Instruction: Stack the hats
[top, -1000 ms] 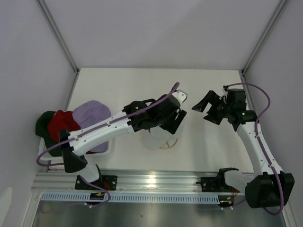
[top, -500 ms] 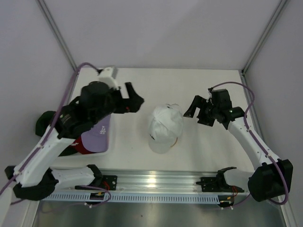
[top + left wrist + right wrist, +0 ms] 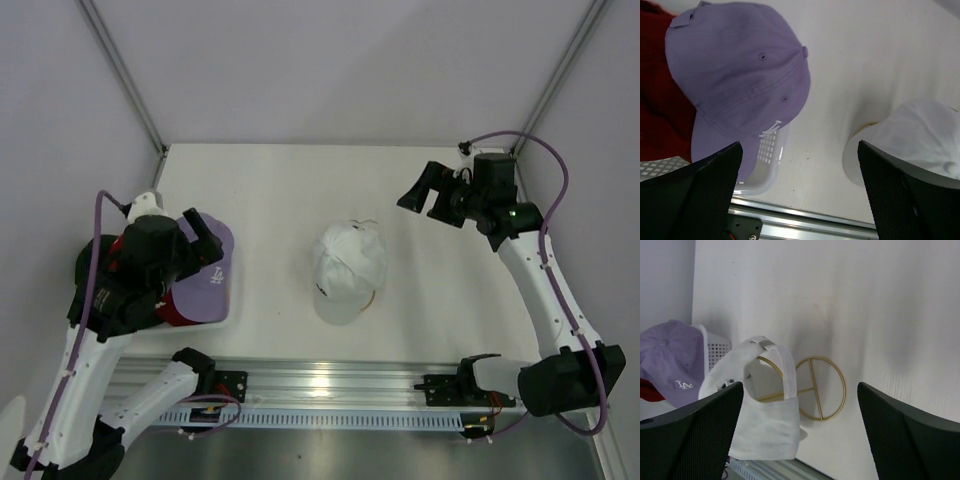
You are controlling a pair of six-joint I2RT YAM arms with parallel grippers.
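Table (image 3: 280, 190): white, matte, plain surface. Near-left edge: white plastic tray (image 3: 767, 165) with a mesh wall, sitting flat (a lavender cap (image 3: 735, 70) overhangs its rim). Centre: gold wire stand (image 3: 814, 388), its ring base flat on the table, carrying a white cap (image 3: 348, 270). Tray and stand are well apart, bare table between.

The left gripper (image 3: 204, 240) is held high on the left side, pointing right, jaws spread wide and empty. The right gripper (image 3: 425, 195) is extended far forward, pointing left, also spread and empty.
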